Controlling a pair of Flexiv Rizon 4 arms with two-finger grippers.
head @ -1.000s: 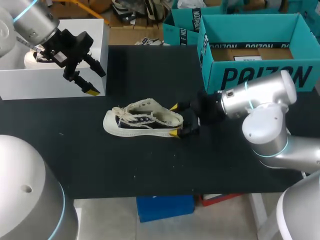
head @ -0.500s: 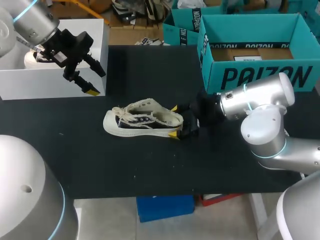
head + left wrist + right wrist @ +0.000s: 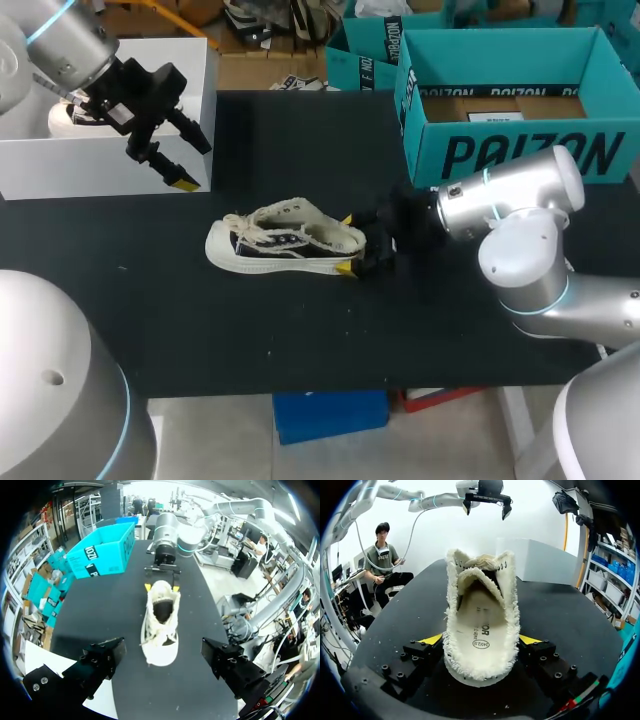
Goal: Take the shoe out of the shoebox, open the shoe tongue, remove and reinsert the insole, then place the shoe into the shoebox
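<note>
A cream and dark low sneaker (image 3: 285, 240) lies on its sole in the middle of the black table, toe to the left and its collar open. My right gripper (image 3: 346, 241) is at the heel, open, with one yellow tip on each side. In the right wrist view the heel of the sneaker (image 3: 481, 625) fills the space between the fingers of my right gripper (image 3: 481, 640), and the insole shows inside. My left gripper (image 3: 190, 160) hangs open and empty above the table's back left. Looking down, it sees the sneaker (image 3: 161, 620) ahead of it.
A teal open shoebox (image 3: 510, 110) stands at the back right, close behind my right arm. A white box (image 3: 100, 160) stands at the back left, under my left arm. The black table (image 3: 300, 330) is bare in front of the sneaker.
My right gripper has come down a little at the heel, and its fingers have begun to narrow. The left arm has not moved.
</note>
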